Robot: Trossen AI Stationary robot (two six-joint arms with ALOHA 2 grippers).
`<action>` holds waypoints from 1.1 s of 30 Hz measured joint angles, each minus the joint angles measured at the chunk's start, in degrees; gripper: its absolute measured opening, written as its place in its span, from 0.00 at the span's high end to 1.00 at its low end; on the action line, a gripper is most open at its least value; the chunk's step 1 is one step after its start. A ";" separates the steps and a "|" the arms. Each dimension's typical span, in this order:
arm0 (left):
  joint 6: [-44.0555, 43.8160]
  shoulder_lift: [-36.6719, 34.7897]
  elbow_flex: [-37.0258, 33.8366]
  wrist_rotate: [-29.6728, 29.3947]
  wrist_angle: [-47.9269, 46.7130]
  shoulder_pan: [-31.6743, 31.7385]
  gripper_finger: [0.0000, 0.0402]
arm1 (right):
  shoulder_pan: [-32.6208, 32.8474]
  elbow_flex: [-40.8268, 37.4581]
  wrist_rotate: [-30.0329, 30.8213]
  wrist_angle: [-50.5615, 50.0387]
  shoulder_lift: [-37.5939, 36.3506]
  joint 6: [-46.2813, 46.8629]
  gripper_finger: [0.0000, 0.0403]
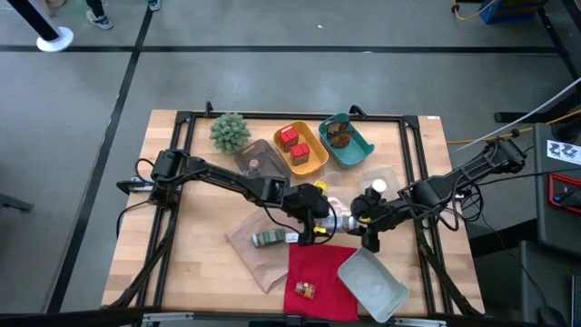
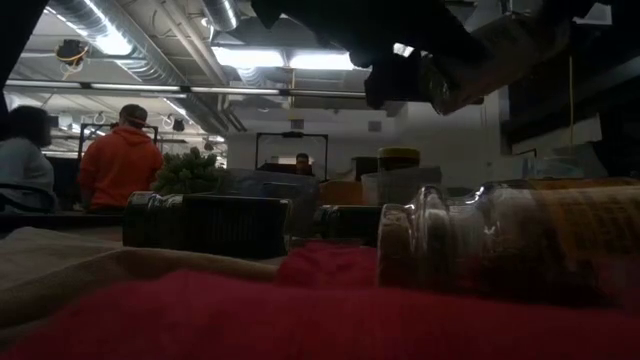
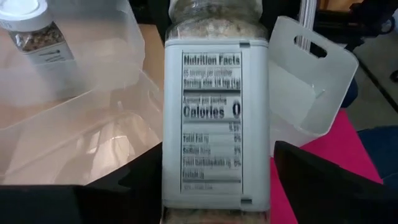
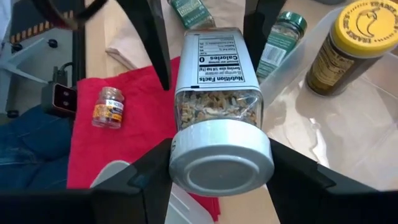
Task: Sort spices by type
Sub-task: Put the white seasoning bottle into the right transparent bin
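A white-capped spice jar (image 4: 217, 93) with a nutrition label hangs above the table's middle, between my two grippers. My right gripper (image 4: 221, 174) is shut on its cap end. My left gripper (image 3: 217, 186) is open; its fingers (image 4: 155, 50) stand on either side of the jar's bottom end. A green-capped jar (image 1: 270, 239) lies on brown paper. A small jar (image 1: 306, 290) lies on the red cloth (image 1: 320, 272). A yellow-capped jar (image 4: 348, 43) and a white-capped jar (image 3: 31, 31) stand upright nearby. Red tins (image 1: 292, 143) sit in the orange tray. My right gripper pinches the jar at its white cap (image 4: 180, 158) between its two fingers, one on each side. The fingers come slanting down from the table's right side. The jar is lifted clear and lies roughly level, its bottom end pointing toward my left gripper.
A grey tray (image 1: 372, 282) lies at the near right, partly on the red cloth. At the far edge stand a spiky plant (image 1: 230, 130), a clear tray (image 1: 257, 159), the orange tray (image 1: 313, 162) and a teal tray (image 1: 359, 150) with brown jars.
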 joint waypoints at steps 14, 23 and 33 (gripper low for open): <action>1.39 -4.29 0.02 0.19 -10.31 0.27 0.35 | 0.00 1.21 -2.39 -8.28 -3.05 1.41 0.47; 4.41 -5.58 0.02 -0.06 -17.28 0.53 0.35 | 0.00 10.51 1.05 -31.59 -3.30 8.46 0.47; 6.61 -9.75 0.02 -0.83 -19.04 3.45 0.35 | 0.04 13.22 -0.91 -51.78 -3.32 17.35 0.47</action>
